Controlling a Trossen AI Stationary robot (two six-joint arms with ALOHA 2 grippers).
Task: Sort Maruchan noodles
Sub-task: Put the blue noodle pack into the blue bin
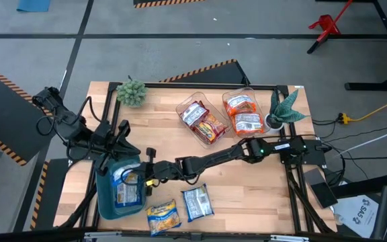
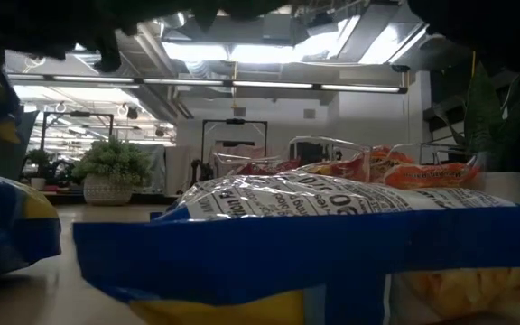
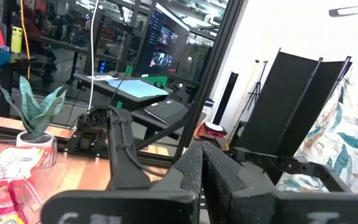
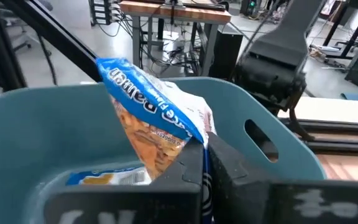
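Reaching across the table, the right tool (image 4: 205, 163) pinches a blue noodle packet (image 4: 157, 118) over the blue bin (image 4: 272, 140).

We saw a wooden table (image 1: 247, 188) with a black frame. On it sat a blue bin (image 1: 106, 202) at the front left, two clear trays (image 1: 188, 101) (image 1: 228, 94) at the back, a round green plant (image 1: 132, 92), a spiky potted plant (image 1: 282, 111), and two loose noodle packets: yellow (image 1: 162, 217) and blue (image 1: 196, 202).
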